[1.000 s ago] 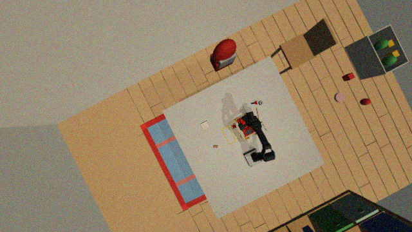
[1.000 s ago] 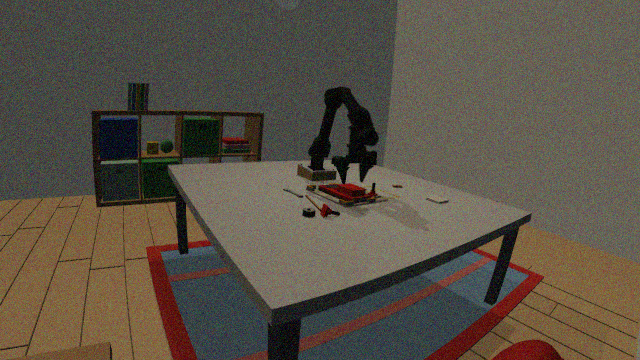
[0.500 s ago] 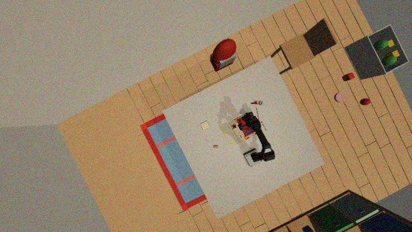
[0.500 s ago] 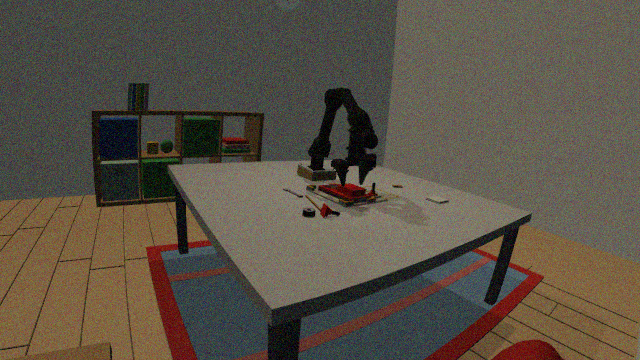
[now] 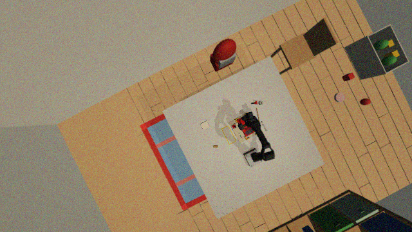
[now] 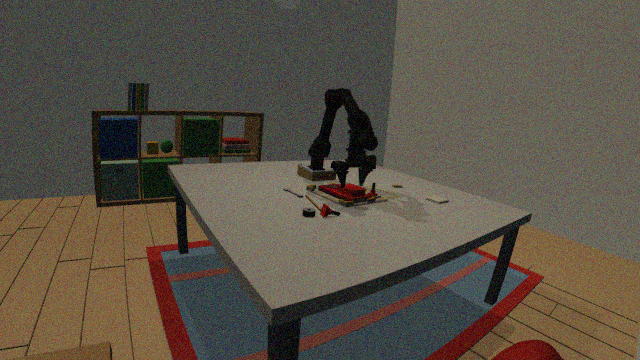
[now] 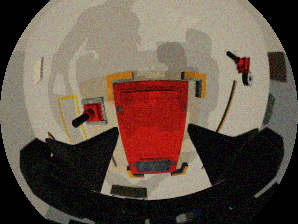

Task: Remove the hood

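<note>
The red toy car (image 6: 332, 190) sits on a low board between yellow corner brackets. Its top, a red panel that looks like the hood (image 7: 151, 115), fills the middle of the wrist view, with a dark grey strip at its near end. My gripper (image 6: 352, 185) (image 7: 153, 129) is open and empty, pointing down over the car, one finger on either side of the red panel in the wrist view. Whether the fingertips touch anything cannot be told. The marked area, a yellow outline (image 5: 226, 136) (image 7: 67, 97), lies beside the board. In the top view the arm covers part of the car.
A red block with a black peg (image 7: 92, 112) stands between car and outline. A red-and-black tool (image 6: 326, 211) (image 7: 243, 64), a dark roll (image 6: 308, 212) and a thin rod (image 7: 229, 105) lie on the car's other side. A pale pad (image 5: 205, 125) and brown block (image 5: 215, 146) lie beyond the outline.
</note>
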You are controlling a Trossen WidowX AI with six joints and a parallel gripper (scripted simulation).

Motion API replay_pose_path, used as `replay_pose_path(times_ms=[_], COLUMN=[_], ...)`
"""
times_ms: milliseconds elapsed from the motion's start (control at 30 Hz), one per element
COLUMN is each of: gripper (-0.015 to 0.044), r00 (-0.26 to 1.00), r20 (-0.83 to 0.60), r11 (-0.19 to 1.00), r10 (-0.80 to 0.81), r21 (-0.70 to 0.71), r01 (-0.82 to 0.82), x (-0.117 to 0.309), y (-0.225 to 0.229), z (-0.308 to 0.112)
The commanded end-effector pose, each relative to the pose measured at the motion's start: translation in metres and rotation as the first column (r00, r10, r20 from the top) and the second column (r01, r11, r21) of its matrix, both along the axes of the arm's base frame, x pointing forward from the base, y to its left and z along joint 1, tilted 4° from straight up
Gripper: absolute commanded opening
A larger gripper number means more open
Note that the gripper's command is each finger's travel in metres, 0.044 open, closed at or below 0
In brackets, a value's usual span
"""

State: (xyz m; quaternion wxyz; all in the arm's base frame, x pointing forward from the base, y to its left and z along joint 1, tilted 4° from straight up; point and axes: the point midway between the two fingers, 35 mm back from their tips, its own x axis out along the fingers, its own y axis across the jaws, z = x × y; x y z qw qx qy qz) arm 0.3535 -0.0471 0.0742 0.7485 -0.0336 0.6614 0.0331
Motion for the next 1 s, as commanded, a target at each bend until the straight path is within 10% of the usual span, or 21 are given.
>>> replay_pose_path(times_ms=[0, 967], gripper=[0.0440, 0.0387], r00=[1.000, 1.000], r20=[-0.008, 0.000], r11=[1.000, 1.000], r10=[0.002, 0.001], r21=[-0.003, 0.000], r01=[-0.002, -0.001], x=[-0.002, 0.001], y=[0.000, 0.000], z=[-0.004, -0.014])
